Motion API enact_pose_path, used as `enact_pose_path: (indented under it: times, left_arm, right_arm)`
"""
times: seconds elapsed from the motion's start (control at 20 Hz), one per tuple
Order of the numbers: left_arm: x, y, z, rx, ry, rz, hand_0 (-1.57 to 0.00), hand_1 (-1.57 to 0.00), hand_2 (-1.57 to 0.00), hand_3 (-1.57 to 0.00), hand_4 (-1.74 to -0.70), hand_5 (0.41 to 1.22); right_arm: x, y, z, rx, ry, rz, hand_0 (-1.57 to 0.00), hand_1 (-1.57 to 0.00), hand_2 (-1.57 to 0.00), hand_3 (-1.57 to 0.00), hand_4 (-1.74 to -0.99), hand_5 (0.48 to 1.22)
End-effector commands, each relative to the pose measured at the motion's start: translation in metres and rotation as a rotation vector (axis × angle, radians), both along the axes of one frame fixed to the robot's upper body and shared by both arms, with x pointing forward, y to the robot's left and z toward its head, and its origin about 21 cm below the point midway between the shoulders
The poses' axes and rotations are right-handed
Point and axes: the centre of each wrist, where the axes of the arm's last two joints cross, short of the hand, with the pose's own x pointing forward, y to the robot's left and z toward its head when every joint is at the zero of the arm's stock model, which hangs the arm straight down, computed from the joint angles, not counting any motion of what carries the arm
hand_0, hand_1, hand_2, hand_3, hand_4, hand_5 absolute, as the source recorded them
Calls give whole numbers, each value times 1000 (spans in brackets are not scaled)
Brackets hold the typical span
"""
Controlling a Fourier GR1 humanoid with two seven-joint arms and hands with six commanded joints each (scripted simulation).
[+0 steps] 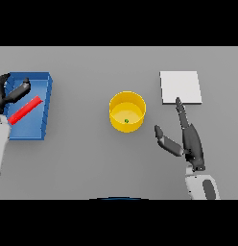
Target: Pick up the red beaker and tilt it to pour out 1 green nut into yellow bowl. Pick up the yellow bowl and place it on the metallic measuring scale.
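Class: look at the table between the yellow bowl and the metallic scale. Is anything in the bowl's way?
Nothing visible: bare grey table separates the round yellow bowl from the flat square metallic scale. The open right hand lies below that path.

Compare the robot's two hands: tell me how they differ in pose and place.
The left hand is at the blue tray, fingers part-curled beside the red beaker lying in it. The right hand is open, fingers straight, to the right of the yellow bowl and below the scale, holding nothing. Both are dark.

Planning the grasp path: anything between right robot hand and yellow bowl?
Nothing. In the head view, only bare grey table separates the open right robot hand from the yellow bowl.
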Motion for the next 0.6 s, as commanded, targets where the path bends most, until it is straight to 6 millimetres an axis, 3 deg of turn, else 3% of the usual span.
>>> enact_pose_path:
  times: [0.0,0.15,0.25,0.55]
  left_arm:
    - [2,-3,0,-6,-15,-8,-202,-166,-170,-160,-802,652]
    - [0,-2,2,-2,-50,-26,-103,-85,-87,-82,-782,651]
    - [2,-4,2,7,-71,-31,-65,-54,-55,-52,-763,657]
    - [0,-7,2,5,-88,-55,-16,-13,-14,-13,-737,673]
  right_arm:
    - [-1,0,-1,-5,8,8,1,1,1,1,-1015,642]
    - [-2,-1,4,-57,32,0,1,1,1,1,-1020,640]
    - [11,-3,13,-120,39,97,1,1,1,1,-1005,669]
    - [52,-4,43,-602,10,337,1,1,1,1,-1151,672]
